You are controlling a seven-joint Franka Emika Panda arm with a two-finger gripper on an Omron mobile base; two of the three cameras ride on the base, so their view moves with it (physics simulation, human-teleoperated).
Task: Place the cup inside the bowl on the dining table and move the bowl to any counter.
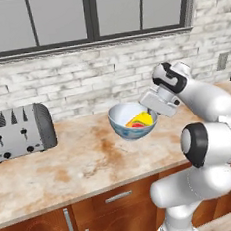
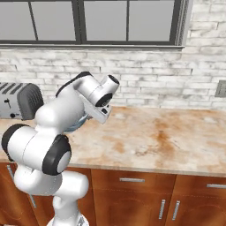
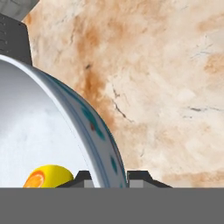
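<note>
Hand view – tool [image 3: 109,177] clamped on bowl [image 3: 94,127] rim, white inside, blue-grey patterned outside, yellow cup [image 3: 48,175] w/ red patch within

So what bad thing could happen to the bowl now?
The fingers pinch just the bowl's thin rim, one inside and one outside, so it might slip. The bowl looks tilted above the counter, so the yellow cup inside could roll out. The toaster stands on the same counter; setting down near it could bump it.
</note>
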